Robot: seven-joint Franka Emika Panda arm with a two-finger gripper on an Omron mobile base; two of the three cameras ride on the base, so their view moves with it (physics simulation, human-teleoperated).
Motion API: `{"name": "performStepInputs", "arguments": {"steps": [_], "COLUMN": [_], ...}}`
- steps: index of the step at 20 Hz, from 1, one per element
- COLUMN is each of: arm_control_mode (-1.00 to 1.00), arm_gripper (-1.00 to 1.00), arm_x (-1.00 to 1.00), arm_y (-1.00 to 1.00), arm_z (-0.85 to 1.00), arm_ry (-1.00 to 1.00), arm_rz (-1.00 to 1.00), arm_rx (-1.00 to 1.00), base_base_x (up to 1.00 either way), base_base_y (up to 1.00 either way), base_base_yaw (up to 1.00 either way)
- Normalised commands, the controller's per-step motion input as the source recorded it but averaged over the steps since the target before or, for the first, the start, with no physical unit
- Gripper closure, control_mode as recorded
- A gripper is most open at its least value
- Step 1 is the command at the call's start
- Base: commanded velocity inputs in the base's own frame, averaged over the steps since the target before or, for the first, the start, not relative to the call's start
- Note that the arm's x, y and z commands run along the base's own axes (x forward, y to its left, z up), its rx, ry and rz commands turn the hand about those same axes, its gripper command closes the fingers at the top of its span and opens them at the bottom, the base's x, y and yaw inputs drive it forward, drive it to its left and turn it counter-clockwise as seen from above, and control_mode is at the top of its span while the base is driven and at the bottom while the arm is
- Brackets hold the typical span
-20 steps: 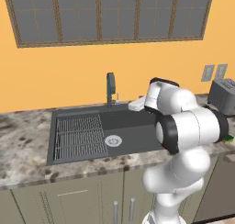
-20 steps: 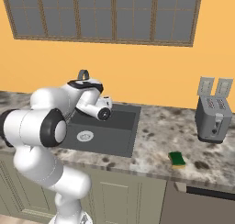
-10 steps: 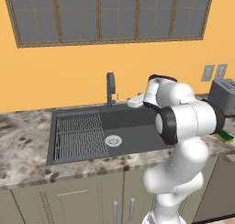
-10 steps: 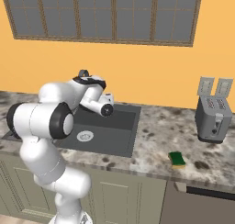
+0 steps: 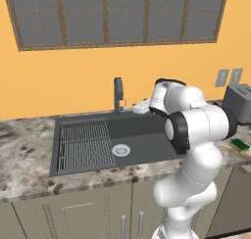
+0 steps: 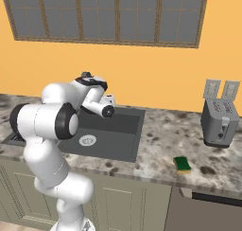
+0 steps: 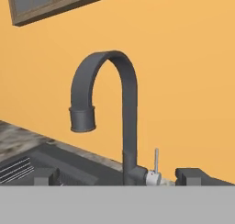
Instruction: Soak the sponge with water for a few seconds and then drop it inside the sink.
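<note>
The green and yellow sponge lies on the counter, far right of the sink. My gripper hovers over the sink's back edge, just right of the dark faucet. It is open with nothing between its fingertips. In the hand view the faucet stands straight ahead between them, its small silver lever upright at the base. No water shows at the spout.
A wire rack covers the sink's left half, with the round drain beside it. A silver toaster stands at the back right under wall outlets. The wall rises close behind the faucet.
The arm has swung and the hand has edged left toward the faucet. The jaws have stayed open. The sponge has not moved.
</note>
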Motion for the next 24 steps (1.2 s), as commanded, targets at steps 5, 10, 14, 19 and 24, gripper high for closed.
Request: {"name": "performStepInputs", "arguments": {"steps": [5,10,14,19,24], "arm_control_mode": [-1.0,-1.0,-1.0,-1.0,-1.0], "arm_gripper": [-1.0,-1.0,-1.0,-1.0,-1.0], "arm_x": [0.1,0.13,0.18,0.21,0.15], "arm_y": [0.02,0.0,0.0,0.02,0.03], "arm_z": [-0.25,-0.26,-0.08,-0.01,0.0], "arm_ry": [-0.03,-0.05,-0.05,-0.01,0.0], "arm_rz": [0.0,0.0,0.0,0.0,0.0], "arm_rx": [0.0,0.0,0.0,0.0,0.0], "base_base_x": [0.0,0.0,0.0,0.0,0.0], "base_base_y": [0.0,0.0,0.0,0.0,0.0], "base_base_yaw": [0.0,0.0,0.0,0.0,0.0]}}
